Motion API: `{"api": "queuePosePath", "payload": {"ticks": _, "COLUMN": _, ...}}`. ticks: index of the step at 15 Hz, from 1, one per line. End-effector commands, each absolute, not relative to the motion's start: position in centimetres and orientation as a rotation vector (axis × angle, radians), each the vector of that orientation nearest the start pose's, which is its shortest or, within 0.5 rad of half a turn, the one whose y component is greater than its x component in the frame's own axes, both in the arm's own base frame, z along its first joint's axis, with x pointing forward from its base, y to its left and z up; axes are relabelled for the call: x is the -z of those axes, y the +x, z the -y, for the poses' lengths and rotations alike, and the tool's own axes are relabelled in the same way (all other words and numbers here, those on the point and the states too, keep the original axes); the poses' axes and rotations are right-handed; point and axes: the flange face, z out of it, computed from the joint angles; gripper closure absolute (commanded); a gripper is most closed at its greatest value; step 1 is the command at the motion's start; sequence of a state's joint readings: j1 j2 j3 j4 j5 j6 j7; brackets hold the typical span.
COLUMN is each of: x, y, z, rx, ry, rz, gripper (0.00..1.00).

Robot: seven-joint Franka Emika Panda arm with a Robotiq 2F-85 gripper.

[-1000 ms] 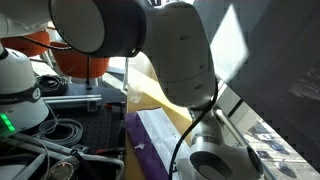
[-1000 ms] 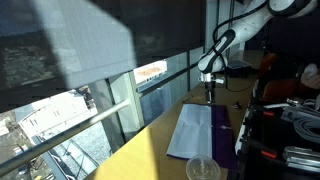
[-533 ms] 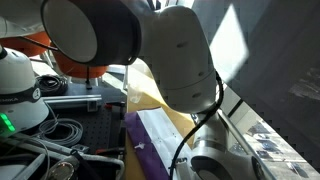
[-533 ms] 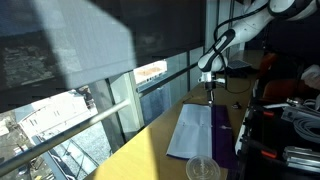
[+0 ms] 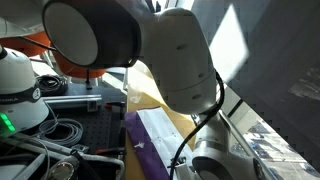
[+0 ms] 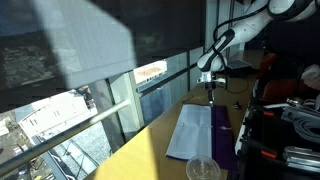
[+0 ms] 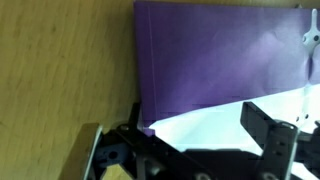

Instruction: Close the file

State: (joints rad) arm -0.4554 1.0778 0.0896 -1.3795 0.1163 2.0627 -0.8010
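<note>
The file lies open on the wooden table (image 6: 150,140). Its white paper sheets (image 6: 192,130) face up, with the purple cover (image 6: 226,135) spread flat beside them. In an exterior view the arm hides part of the file, leaving a purple strip (image 5: 138,150) and some paper. In the wrist view the purple cover (image 7: 220,55) fills the top, with a small white mark (image 7: 308,40) on it, and the white paper (image 7: 205,118) lies below. My gripper (image 7: 200,135) is open just above the paper edge, fingers apart and empty. It hangs over the file's far end (image 6: 209,90).
A clear plastic cup (image 6: 203,168) stands at the near end of the file. Black equipment with cables (image 6: 285,130) borders the table on one side and a glass window wall (image 6: 150,85) on the other. A white device (image 5: 20,90) and cables sit by the table.
The arm shifted slightly in an exterior view a second ago. Since then nothing has visibly moved, and the file is still open.
</note>
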Motion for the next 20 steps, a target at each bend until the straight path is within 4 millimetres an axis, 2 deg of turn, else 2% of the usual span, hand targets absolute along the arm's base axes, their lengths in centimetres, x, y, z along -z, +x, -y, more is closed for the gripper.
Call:
{"api": "queuePosePath", "payload": {"ticks": 1, "x": -3.1, "y": 62.2, "z": 24.6, "rx": -0.304, "ry": -2.683, "rz": 0.489, "gripper": 0.00}}
{"api": "queuePosePath", "payload": {"ticks": 2, "x": -3.0, "y": 62.2, "z": 24.7, "rx": -0.301, "ry": -2.678, "rz": 0.495, "gripper": 0.20}}
{"api": "queuePosePath", "payload": {"ticks": 12, "x": -3.2, "y": 62.1, "z": 26.2, "rx": -0.283, "ry": -2.674, "rz": 0.478, "gripper": 0.97}}
{"api": "queuePosePath", "payload": {"ticks": 15, "x": -3.8, "y": 62.4, "z": 26.2, "rx": -0.283, "ry": -2.673, "rz": 0.471, "gripper": 1.00}}
{"api": "queuePosePath", "payload": {"ticks": 17, "x": -5.3, "y": 62.8, "z": 25.9, "rx": -0.296, "ry": -2.685, "rz": 0.478, "gripper": 1.00}}
{"api": "queuePosePath", "payload": {"ticks": 20, "x": -10.0, "y": 63.7, "z": 25.3, "rx": -0.297, "ry": -2.731, "rz": 0.476, "gripper": 1.00}}
